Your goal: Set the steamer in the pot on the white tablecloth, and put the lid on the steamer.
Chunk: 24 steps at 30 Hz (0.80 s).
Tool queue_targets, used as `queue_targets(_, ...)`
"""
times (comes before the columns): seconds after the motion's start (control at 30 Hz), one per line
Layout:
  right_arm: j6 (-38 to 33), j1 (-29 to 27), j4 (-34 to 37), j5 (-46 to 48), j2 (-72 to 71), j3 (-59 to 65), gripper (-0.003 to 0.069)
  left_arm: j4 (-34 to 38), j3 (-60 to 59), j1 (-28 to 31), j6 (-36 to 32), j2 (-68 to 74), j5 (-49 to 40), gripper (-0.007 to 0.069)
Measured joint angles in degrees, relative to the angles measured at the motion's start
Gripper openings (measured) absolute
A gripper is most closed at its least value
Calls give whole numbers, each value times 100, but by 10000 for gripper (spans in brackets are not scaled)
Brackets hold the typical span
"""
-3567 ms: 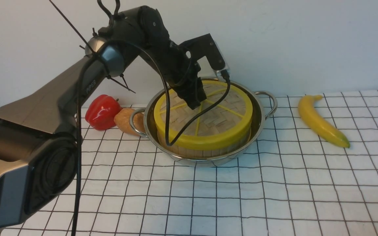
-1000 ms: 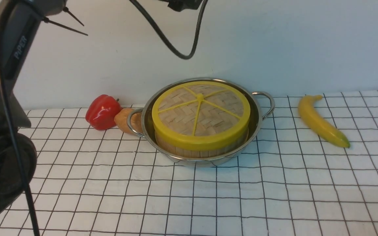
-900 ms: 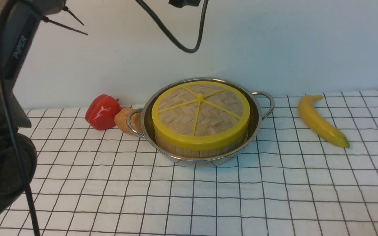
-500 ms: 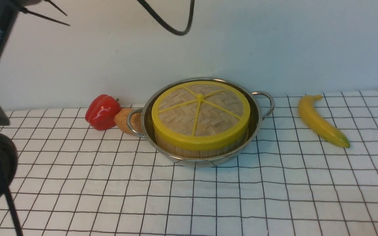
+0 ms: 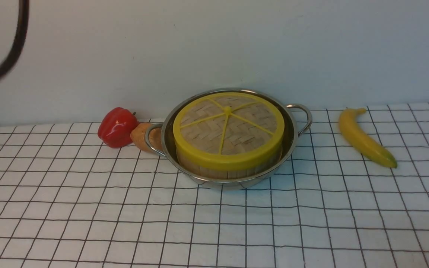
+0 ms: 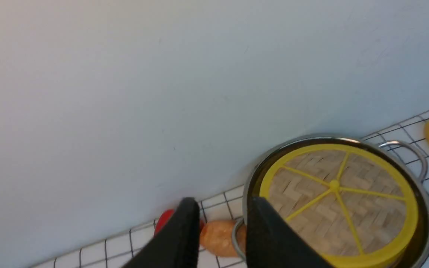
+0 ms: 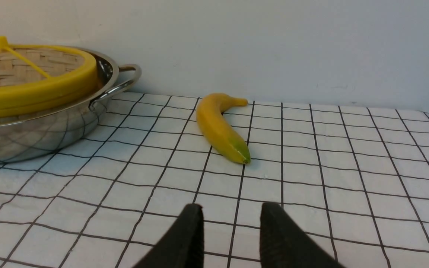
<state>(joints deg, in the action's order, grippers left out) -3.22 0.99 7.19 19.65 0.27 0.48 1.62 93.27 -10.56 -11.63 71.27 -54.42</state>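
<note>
Steamer (image 5: 229, 174) sits capped inside the pot (image 5: 237, 184), near the wall; we judge the work done. Left fingers (image 6: 222, 219) and right fingers (image 7: 232, 223) stand apart, empty; we should retreat without nudging the lid (image 5: 250, 130).

Lid (image 5: 233, 130) atop steamer (image 5: 227, 173) in pot (image 5: 229, 185)
</note>
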Motion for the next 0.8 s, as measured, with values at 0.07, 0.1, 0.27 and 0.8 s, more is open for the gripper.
queue_targets(0.07,0,0,0,0,0,0,240,105,-1604,219,0,-842,869,193)
queue_targets(0.1,0,0,0,0,0,0,240,170,-2248,323,0,-1172,1223,200)
queue_targets(0.27,0,0,0,0,0,0,240,240,-4924,935,0,-2810,2716,229)
queue_targets(0.8,0,0,0,0,0,0,240,85,-8252,1305,65,-6661,3126,242)
